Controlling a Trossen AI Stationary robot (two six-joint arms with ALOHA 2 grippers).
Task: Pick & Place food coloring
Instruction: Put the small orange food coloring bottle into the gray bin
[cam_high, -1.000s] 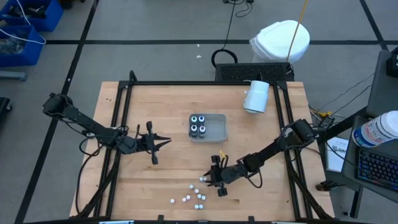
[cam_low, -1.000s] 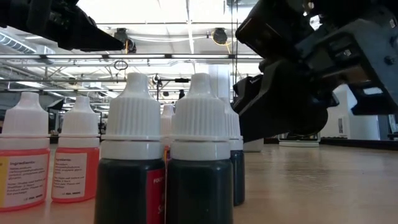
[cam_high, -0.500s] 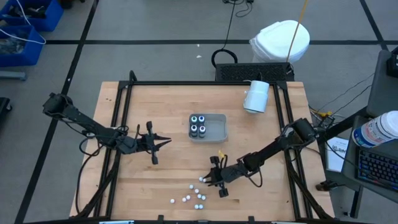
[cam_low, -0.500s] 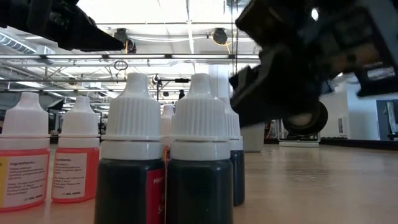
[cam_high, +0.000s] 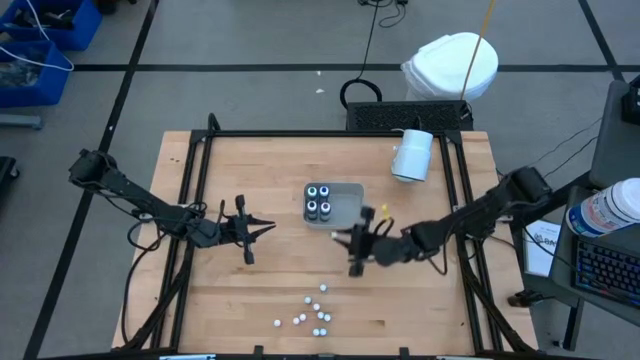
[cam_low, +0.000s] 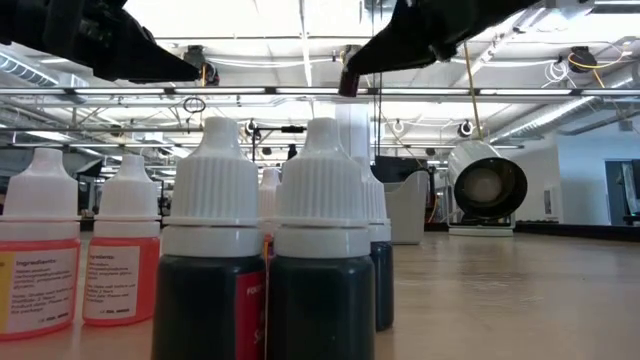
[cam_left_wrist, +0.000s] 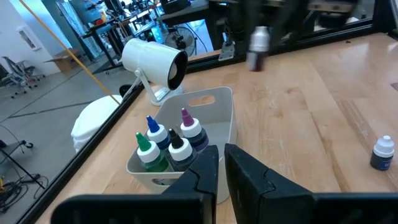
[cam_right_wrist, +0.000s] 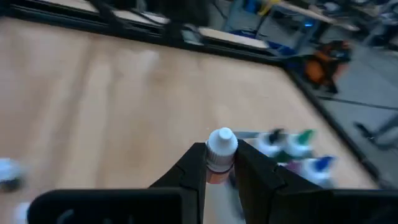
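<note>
Four dark food coloring bottles (cam_high: 319, 201) stand in the grey tray (cam_high: 350, 207), also seen in the left wrist view (cam_left_wrist: 168, 144). Several small white-capped bottles (cam_high: 312, 312) stand loose near the table's near edge; in the low view they fill the foreground (cam_low: 260, 260). My right gripper (cam_high: 353, 243) hovers just near-right of the tray, shut on one white-capped bottle (cam_right_wrist: 221, 148). My left gripper (cam_high: 262, 229) waits left of the tray, shut, its fingers (cam_left_wrist: 202, 171) pointing at the tray. My right gripper pinches the small bottle between its two fingers (cam_right_wrist: 194, 163), on the lower part of its white cap and the neck (cam_right_wrist: 217, 165). The arm reaches in from the table's right. The bottle is lifted clear of the table, cap pointing up.
A large white cylinder (cam_high: 412, 155) lies on the far right of the table. A black frame (cam_high: 200, 150) runs along the table's edges. Bare wood (cam_high: 270, 280) lies between the tray and the loose bottles. One loose bottle (cam_left_wrist: 382, 152) shows in the left wrist view.
My right gripper has risen from the loose bottles by the near edge and swung toward the far edge, up to the tray's near-right corner. It carries one white-capped bottle, now lifted clear of the table. The left arm has kept still.
</note>
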